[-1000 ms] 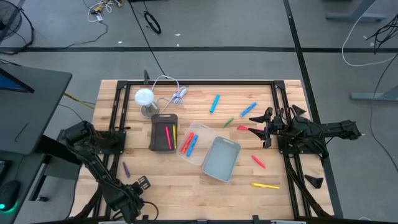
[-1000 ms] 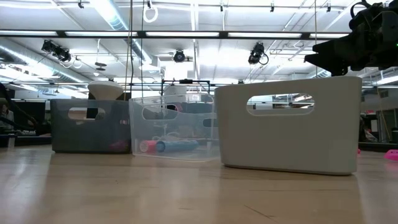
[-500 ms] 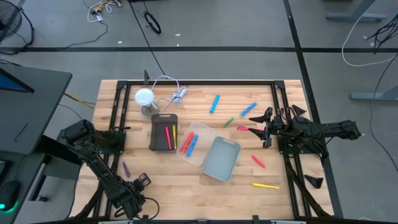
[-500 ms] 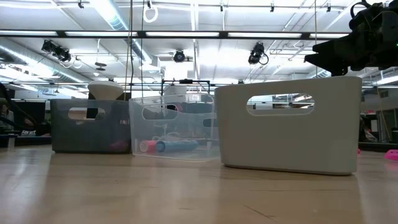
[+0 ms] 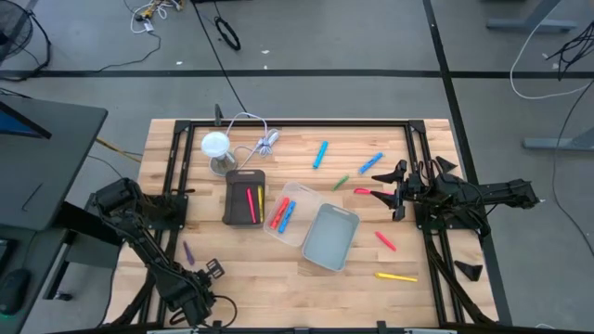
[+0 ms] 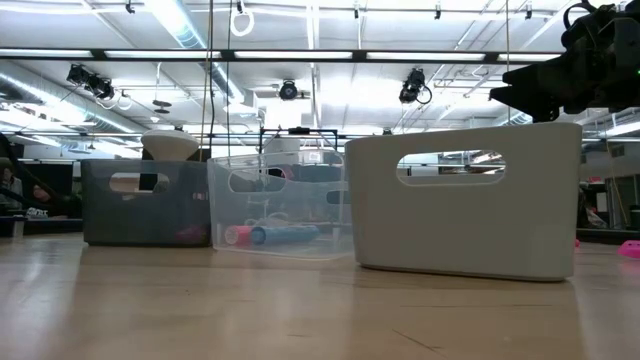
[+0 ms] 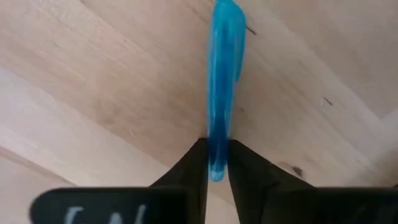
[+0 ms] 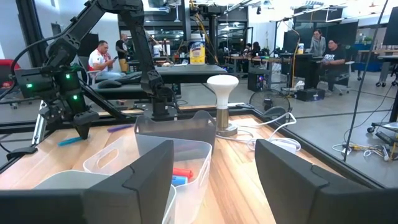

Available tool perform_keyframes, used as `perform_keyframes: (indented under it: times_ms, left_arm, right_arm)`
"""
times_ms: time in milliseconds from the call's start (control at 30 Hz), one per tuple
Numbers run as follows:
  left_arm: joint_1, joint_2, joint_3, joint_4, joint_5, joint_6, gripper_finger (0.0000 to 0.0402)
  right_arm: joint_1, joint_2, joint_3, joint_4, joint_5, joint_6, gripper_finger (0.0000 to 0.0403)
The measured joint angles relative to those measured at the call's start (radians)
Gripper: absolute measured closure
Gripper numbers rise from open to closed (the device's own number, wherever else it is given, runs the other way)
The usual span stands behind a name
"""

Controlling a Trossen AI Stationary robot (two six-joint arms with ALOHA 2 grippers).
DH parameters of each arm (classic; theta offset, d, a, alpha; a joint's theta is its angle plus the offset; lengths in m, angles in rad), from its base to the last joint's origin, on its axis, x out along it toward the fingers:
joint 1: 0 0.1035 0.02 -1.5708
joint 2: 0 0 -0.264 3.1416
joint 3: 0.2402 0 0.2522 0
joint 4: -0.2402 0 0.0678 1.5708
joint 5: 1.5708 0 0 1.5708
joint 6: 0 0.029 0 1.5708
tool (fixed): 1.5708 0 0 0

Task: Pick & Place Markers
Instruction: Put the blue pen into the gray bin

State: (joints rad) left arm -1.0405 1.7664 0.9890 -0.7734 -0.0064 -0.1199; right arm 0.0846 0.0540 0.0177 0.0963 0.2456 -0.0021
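Observation:
My left gripper (image 5: 212, 273) stands at the table's near left, pointing down, shut on a blue marker (image 7: 222, 74); in the right wrist view this marker (image 8: 71, 141) shows beside the fingers. A purple marker (image 5: 188, 251) lies just beyond the gripper. More markers lie loose at the right: blue ones (image 5: 320, 154) (image 5: 371, 163), green (image 5: 342, 182), red (image 5: 385, 241), yellow (image 5: 396, 276). My right gripper (image 8: 214, 180) waits level and open at the table's right side (image 5: 399, 192). My left gripper pinches the blue marker near one end (image 7: 217, 163), one finger on each long side. The fingers come from above, pointing down. The rest of the marker reaches out past the fingertips, level over the wooden table; I cannot tell whether it is lifted.
In the table's middle stand a dark grey bin (image 5: 245, 197) with red and yellow markers, a clear bin (image 5: 290, 211) with red and blue ones, and a pale bin (image 5: 329, 237). A white lamp (image 5: 215, 146) and a cable bundle (image 5: 265, 142) sit at the far left.

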Motion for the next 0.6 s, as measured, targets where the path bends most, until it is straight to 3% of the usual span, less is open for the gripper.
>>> perform_keyframes:
  times_ms: [300, 600]
  left_arm:
    - [0.027, -0.019, -0.002, -0.003, 0.010, -0.008, 0.0369]
    - [0.141, -0.141, -0.002, 0.005, 0.006, -0.054, 0.0371]
  right_arm:
    - [0.000, 0.000, 0.000, 0.000, 0.000, 0.000, 0.0174]
    - [0.000, 0.000, 0.000, 0.000, 0.000, 0.000, 0.0174]
